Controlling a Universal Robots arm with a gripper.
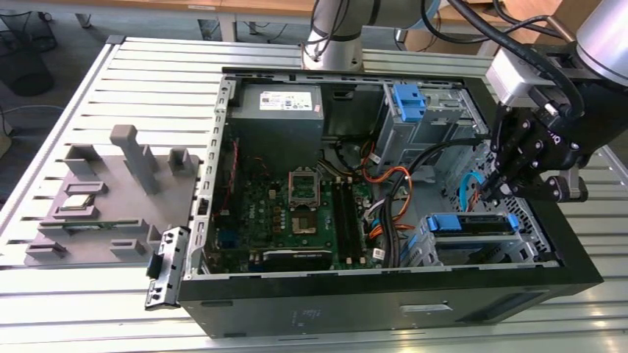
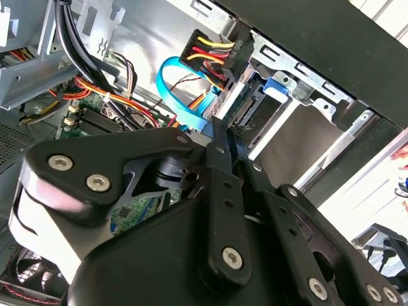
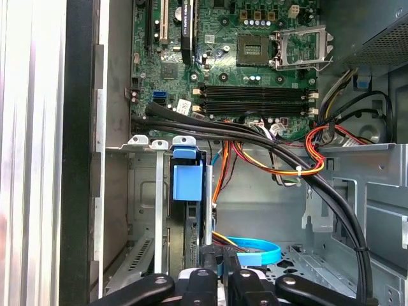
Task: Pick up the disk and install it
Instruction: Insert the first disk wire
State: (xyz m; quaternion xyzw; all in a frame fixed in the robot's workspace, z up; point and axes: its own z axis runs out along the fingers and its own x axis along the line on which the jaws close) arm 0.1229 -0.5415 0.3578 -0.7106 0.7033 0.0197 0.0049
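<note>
The disk [image 1: 473, 223], in its blue carrier bracket, sits in the drive cage at the front corner of the open computer case, on the exterior view's right. In the first wrist view the disk [image 3: 189, 220] stands edge-on in the cage, its blue tab [image 3: 187, 182] at the end. In the second wrist view the disk [image 2: 247, 102] has power and blue data cables at its end. My gripper [image 1: 490, 193] hovers just above and behind the cage. Its black fingers [image 2: 220, 143] lie close together with something thin between them, aimed at the disk's cabled end. The gripper [image 3: 221, 271] lines up with the disk's edge.
A second blue caddy [image 1: 407, 103] sits in the far cage. The grey power supply [image 1: 279, 99] is at the back, the motherboard [image 1: 294, 213] in the middle. Thick black cables [image 3: 287, 153] and orange wires [image 1: 387, 180] cross beside the cage. A grey fixture [image 1: 108, 191] stands on the table to the left.
</note>
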